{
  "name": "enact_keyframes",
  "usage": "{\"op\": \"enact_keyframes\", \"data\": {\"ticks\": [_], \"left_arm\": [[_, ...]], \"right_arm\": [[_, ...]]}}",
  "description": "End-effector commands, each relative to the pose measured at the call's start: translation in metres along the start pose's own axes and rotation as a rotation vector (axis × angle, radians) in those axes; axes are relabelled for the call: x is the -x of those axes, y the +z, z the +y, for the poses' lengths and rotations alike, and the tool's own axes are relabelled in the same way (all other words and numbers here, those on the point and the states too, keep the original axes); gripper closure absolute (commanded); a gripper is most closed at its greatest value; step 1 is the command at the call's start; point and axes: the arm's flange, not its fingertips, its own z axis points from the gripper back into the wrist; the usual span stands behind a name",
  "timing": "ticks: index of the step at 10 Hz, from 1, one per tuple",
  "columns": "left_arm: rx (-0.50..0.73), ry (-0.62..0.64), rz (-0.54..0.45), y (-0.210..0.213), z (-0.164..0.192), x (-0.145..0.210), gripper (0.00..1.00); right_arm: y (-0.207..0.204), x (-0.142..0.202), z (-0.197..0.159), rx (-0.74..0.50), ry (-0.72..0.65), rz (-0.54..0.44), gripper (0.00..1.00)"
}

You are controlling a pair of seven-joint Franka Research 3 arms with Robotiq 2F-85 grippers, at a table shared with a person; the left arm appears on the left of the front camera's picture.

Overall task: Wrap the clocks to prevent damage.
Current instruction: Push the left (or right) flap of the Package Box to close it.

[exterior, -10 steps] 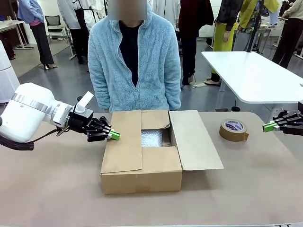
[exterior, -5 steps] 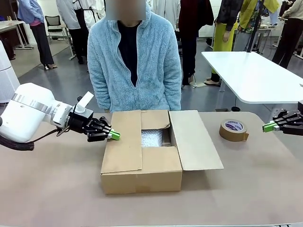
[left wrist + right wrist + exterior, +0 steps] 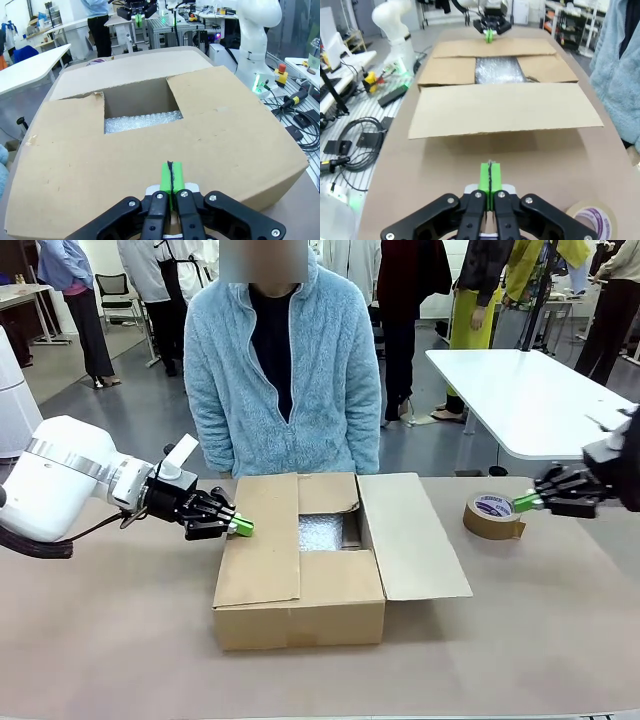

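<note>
The clocks show as a whitish bubble-wrapped bundle lying inside the brown cardboard box; the same bundle appears through the box's opening in both wrist views. My left gripper is shut with nothing in it, its green tips resting at the left flap's edge. My right gripper is shut and empty, hovering beside the tape roll on the right.
A person in a light blue fleece stands at the far side behind the box. The box's right flap lies spread open toward the tape roll. A white table stands behind on the right. Cables lie off the table's edge.
My right gripper has moved left and slightly up, from the table's right edge to the tape roll. The left arm, the box and the person have stayed still.
</note>
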Motion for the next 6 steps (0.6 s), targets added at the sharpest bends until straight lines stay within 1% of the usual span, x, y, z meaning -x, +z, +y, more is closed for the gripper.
{"op": "enact_keyframes", "data": {"ticks": [1,2,4,6], "left_arm": [[0.000,0.002,0.005,-0.002,0.000,0.003,1.00],[0.000,0.002,0.005,-0.002,0.000,0.003,1.00],[0.000,0.002,0.005,-0.002,0.000,0.003,1.00],[0.000,0.002,0.005,-0.002,0.000,0.003,1.00]], "right_arm": [[-0.045,0.004,0.000,-0.012,-0.029,0.068,0.99],[-0.063,0.007,-0.009,-0.025,-0.030,0.084,0.99],[-0.106,0.031,-0.007,-0.092,-0.039,0.148,0.99],[-0.128,0.038,-0.013,-0.111,-0.045,0.172,0.99]]}}
